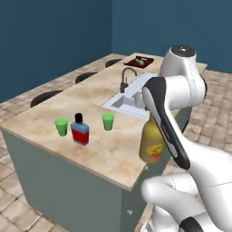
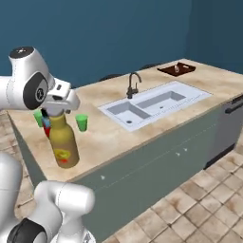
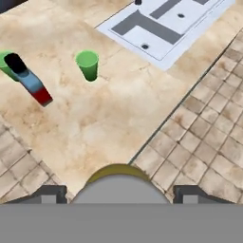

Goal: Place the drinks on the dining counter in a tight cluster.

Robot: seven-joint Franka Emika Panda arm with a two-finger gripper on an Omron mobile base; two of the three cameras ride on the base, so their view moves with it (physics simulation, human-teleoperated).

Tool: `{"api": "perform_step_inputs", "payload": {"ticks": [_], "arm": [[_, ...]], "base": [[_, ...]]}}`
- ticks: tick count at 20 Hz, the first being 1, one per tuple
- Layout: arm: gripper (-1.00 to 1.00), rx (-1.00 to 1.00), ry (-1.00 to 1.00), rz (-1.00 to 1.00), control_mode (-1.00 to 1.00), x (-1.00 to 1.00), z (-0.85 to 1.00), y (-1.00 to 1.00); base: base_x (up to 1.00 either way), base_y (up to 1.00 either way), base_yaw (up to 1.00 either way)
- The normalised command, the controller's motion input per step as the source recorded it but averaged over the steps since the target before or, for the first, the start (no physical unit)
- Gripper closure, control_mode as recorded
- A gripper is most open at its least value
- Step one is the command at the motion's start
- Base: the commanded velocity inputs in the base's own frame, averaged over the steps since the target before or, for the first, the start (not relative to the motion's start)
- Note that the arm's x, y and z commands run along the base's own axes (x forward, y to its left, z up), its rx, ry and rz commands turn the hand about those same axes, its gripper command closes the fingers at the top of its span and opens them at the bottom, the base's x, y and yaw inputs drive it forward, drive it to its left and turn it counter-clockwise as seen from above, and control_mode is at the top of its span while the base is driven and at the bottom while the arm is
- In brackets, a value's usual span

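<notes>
The amber bottle [image 2: 63,144] with a yellow-red label is held upright, partly out past the near edge of the dining counter [image 2: 114,137]. My gripper [image 2: 58,111] is shut on its grey cap [image 3: 118,190], with a finger on each side. I cannot tell whether its base touches the top. It also appears beside my forearm as the amber bottle [image 1: 151,144]. The squat blue bottle [image 1: 80,131] with a red label and black cap stands further in on the counter, left of the gripper. In the hand view this blue bottle [image 3: 31,80] is at the upper left.
Two green cups [image 1: 61,126] [image 1: 108,121] flank the blue bottle. The inset sink [image 2: 156,102] with a black faucet [image 2: 133,84] lies beyond. A dark tray [image 2: 176,69] sits at the counter's far end. Black stools [image 1: 45,96] line the far side. Tiled floor [image 3: 204,133] lies below the near edge.
</notes>
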Motion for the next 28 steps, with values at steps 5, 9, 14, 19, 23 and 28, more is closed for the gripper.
{"api": "perform_step_inputs", "payload": {"ticks": [5,9,14,19,23,28], "arm": [[1.00,0.00,0.00,0.00,1.00,0.00,0.00,0.00],[1.00,0.00,0.00,0.00,1.00,0.00,0.00,0.00],[1.00,0.00,0.00,0.00,1.00,0.00,0.00,0.00],[1.00,0.00,0.00,0.00,1.00,0.00,0.00,0.00],[1.00,0.00,0.00,0.00,1.00,0.00,0.00,0.00],[1.00,0.00,0.00,0.00,1.00,0.00,0.00,0.00]], "base": [[0.17,0.25,-0.59],[-0.53,-0.26,-0.05],[-0.07,0.17,-0.15],[-0.30,0.39,-0.20],[-0.99,-0.01,-0.14],[-0.52,0.06,-0.03]]}}
